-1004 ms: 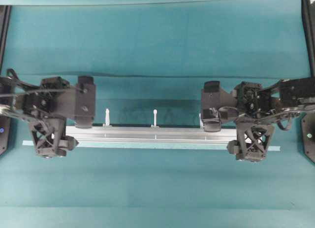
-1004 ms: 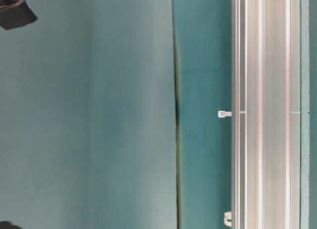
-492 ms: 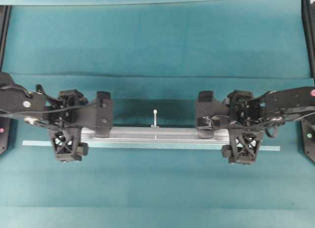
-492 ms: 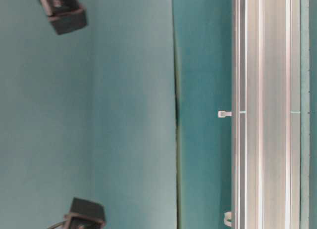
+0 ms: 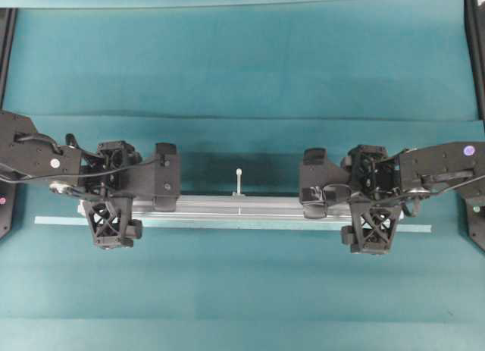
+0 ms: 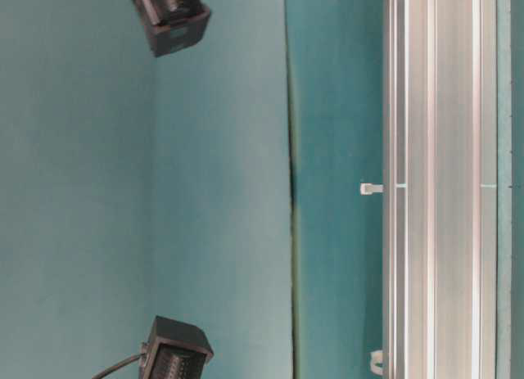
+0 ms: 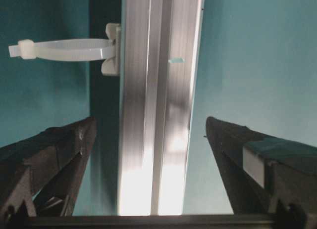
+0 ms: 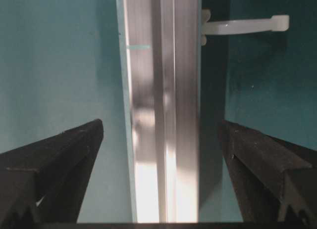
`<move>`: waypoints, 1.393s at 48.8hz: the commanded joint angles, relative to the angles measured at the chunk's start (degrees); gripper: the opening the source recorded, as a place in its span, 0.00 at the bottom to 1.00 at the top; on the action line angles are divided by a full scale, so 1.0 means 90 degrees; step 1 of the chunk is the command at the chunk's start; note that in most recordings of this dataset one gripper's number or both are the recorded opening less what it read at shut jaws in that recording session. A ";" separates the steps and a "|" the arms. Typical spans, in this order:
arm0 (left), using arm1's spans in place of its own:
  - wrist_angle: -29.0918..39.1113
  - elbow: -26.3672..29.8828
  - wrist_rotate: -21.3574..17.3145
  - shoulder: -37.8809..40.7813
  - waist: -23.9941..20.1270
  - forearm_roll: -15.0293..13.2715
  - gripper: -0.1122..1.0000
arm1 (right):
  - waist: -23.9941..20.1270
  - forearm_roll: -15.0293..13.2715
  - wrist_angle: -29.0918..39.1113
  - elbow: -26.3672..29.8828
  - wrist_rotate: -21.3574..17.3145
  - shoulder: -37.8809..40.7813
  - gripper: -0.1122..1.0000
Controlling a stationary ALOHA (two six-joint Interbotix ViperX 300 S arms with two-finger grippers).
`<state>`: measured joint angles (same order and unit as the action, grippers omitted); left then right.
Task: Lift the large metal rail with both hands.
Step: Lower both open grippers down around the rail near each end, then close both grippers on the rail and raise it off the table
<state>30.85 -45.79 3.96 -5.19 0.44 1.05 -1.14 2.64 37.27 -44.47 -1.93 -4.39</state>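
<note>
The large metal rail point(image 5: 242, 205) lies lengthwise on the teal mat and is silver with grooves. It also shows in the table-level view point(image 6: 434, 182). My left gripper point(image 5: 112, 204) is open and straddles the rail near its left end. In the left wrist view the rail point(image 7: 158, 115) runs between the open gripper point(image 7: 149, 121), and a white zip-tie tail point(image 7: 64, 48) sticks out ahead. My right gripper point(image 5: 371, 205) is open and straddles the rail near its right end. In the right wrist view the rail point(image 8: 163, 90) sits between the spread gripper point(image 8: 159, 123). Neither gripper's fingers touch the rail.
A thin pale flat strip point(image 5: 53, 220), longer than the rail, lies along its near side. A middle zip-tie tail point(image 5: 239, 180) points to the far side. Black frame posts point(image 5: 474, 48) stand at the table's side edges. Two black wrist housings point(image 6: 172, 15) hang in the table-level view.
Both grippers have moved inward along the rail, the left one more. The wrist housings have come further into the table-level view. The left zip-tie tail is now hidden under the left wrist. The rail has not moved.
</note>
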 commanded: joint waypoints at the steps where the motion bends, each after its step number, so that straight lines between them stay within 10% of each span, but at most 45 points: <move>1: -0.0078 -0.0010 0.0000 0.0020 -0.0049 0.0020 0.99 | -0.0020 -0.0010 -0.0088 0.0020 0.0078 0.0098 0.96; 30: -0.0498 -0.0205 0.0059 0.0059 -0.0098 0.0020 0.94 | 0.0010 -0.0098 -0.0205 -0.0010 0.0020 0.0225 0.93; 42: -0.0508 -0.0137 -0.0010 0.0059 -0.0039 0.0020 0.43 | 0.0010 -0.0010 -0.0107 0.0010 -0.0039 0.0244 0.45; 68: -0.0352 0.0068 0.0010 -0.0059 -0.0049 0.0020 0.42 | 0.0039 0.0039 0.0244 0.0244 -0.0039 0.0107 0.45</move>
<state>27.33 -47.20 3.87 -4.39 0.26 1.14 -0.79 2.64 38.23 -43.77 -2.02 -2.64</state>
